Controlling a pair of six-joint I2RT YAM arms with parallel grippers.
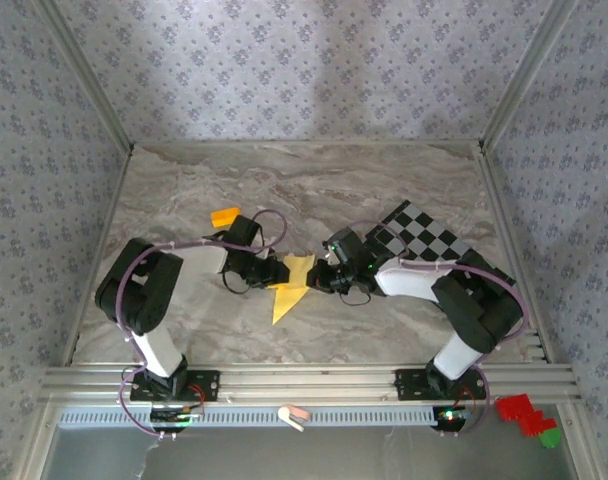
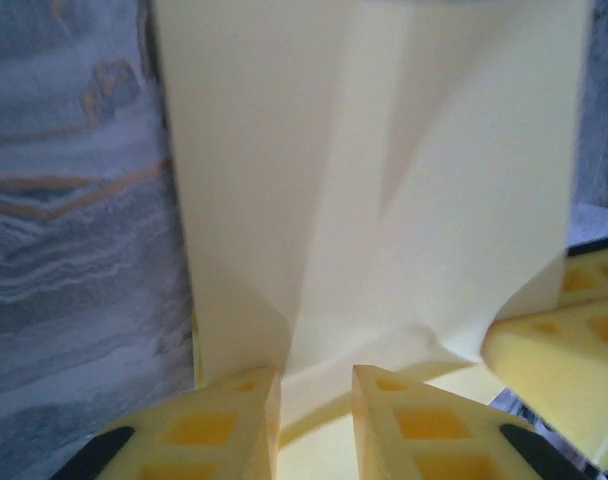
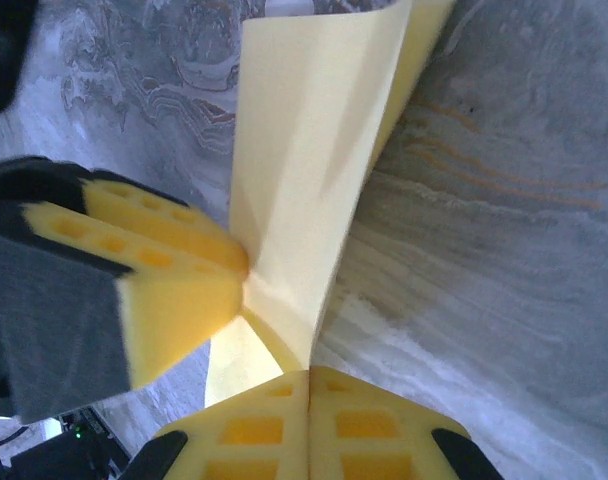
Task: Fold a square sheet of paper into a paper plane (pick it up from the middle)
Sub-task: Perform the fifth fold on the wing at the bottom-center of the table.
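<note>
Right gripper (image 3: 309, 390) pads shut on the creased square sheet of paper (image 3: 314, 150) mid marble table (image 1: 384, 190), left gripper (image 2: 316, 395) pads narrowly apart around its ridge, grip unclear; partly folded, roughly pointed, no slim dart yet.

No text, label, brand, number or sign can be read in any view; the folded paper (image 2: 384, 180) is plain pale yellow; the checkered board (image 1: 431, 238) carries only black and white squares. The wallpaper (image 1: 304, 60) bears a small repeating motif, perhaps floral; it forms no legible lettering.
</note>
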